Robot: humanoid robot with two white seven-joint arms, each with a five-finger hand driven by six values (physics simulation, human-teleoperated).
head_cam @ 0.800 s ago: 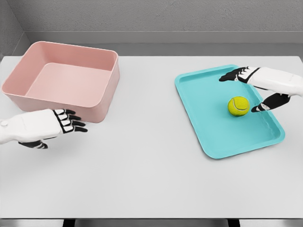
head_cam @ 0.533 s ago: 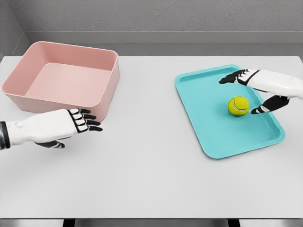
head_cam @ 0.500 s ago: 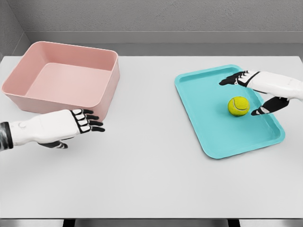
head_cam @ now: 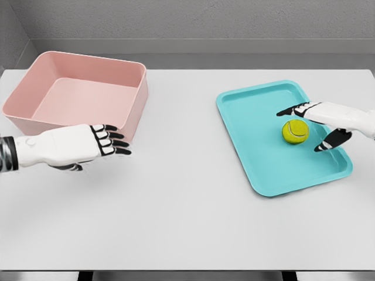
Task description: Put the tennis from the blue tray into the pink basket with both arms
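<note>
Tennis ball (head_cam: 295, 131) lies on the blue tray (head_cam: 258, 158), far right. My right hand (head_cam: 328, 120) brackets it, fingers apart; an off-centre closure may roll it away. My left hand (head_cam: 88, 144) waits open near the pink basket (head_cam: 35, 123).

**Yellow-green ball on turquoise tray, pink basket on pale grey**

A yellow-green tennis ball (head_cam: 295, 131) with a faint pale seam lay on a turquoise-blue tray (head_cam: 263, 153). The basket (head_cam: 41, 120) was a soft, uniform pink, inside and out. Both sat on a plain light-grey surface (head_cam: 187, 211), with a darker mottled grey wall (head_cam: 193, 20) behind it. The left hand (head_cam: 88, 144) and right hand (head_cam: 328, 120) were white, their fingers (head_cam: 115, 143) banded in black and tipped black.
</note>
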